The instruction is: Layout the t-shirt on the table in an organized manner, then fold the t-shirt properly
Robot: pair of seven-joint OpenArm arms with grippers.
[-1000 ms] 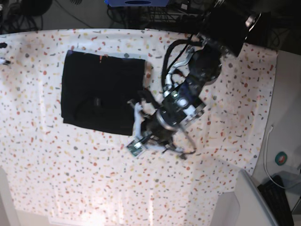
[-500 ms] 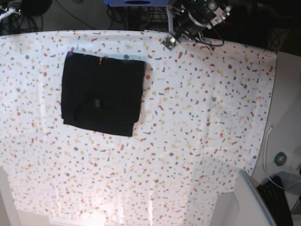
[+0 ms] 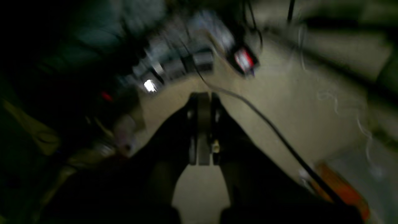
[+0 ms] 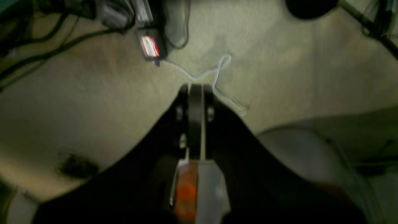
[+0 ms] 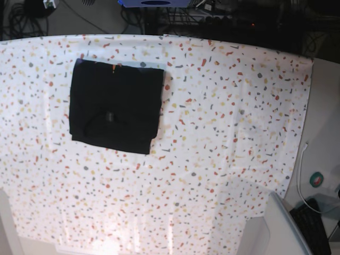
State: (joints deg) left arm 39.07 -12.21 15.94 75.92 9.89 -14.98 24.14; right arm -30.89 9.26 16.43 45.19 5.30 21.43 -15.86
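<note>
Item 1, t-shirt: I see it folded into a compact black rectangle, lying flat on the table at about 10 o'clock from the table's centre in the base view. A small orange mark sits at its far edge. Edges look fairly straight; a slight crease shows near the middle.

Item 2, table: the speckled white cloth fills most of the base view. Neither arm shows over it there.

Item 3, left pincer: in my left wrist view its dark fingers meet along a narrow seam, so I read it as closed with nothing between them. It points down at a beige floor. The picture is blurred. A black cable runs from 12 o'clock toward 4 o'clock past it, and a small device with a red light lies at about 1 o'clock.

Item 4, right pincer: likewise pressed together and empty, aimed at the beige floor. A red-lit device lies at 11 o'clock, and a thin white cord trails just beyond the fingertips.
</note>
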